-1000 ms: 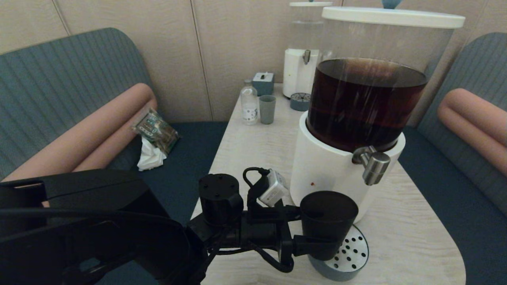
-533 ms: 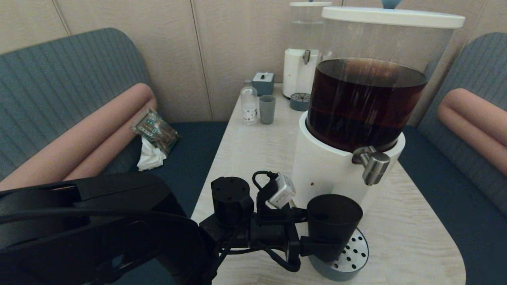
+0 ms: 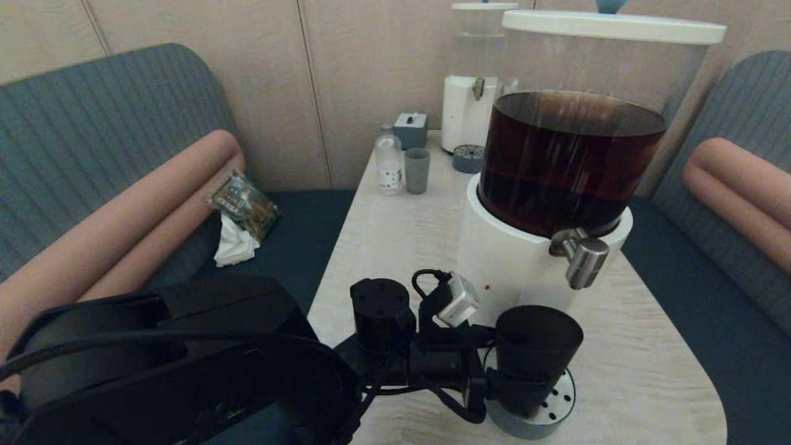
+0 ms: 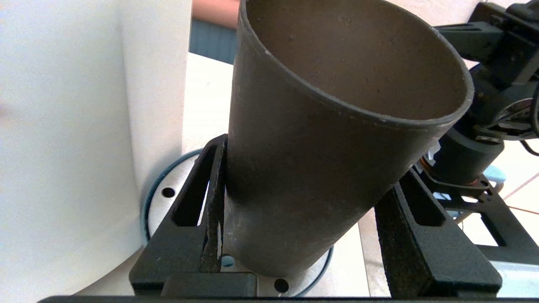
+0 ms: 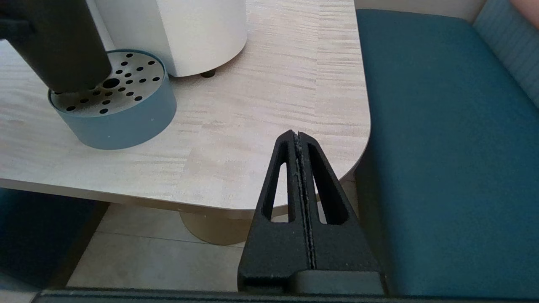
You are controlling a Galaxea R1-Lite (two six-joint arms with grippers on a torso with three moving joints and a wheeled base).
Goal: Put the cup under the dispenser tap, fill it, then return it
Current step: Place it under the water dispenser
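Left gripper [image 3: 494,380] pinching cup [image 3: 536,355] low on wall, lower centre of frame, rim free for pouring. Cup over drip tray [image 3: 544,413], short of tap [image 3: 584,259]. Right gripper [image 5: 301,143] pressed together, idle off table corner [image 5: 337,126].

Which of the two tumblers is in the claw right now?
The dark black-brown cup, clamped in the left claw over the perforated drip tray below the steel tap. The paler grey-blue tumbler stands untouched at the table's far end beside a small bottle.
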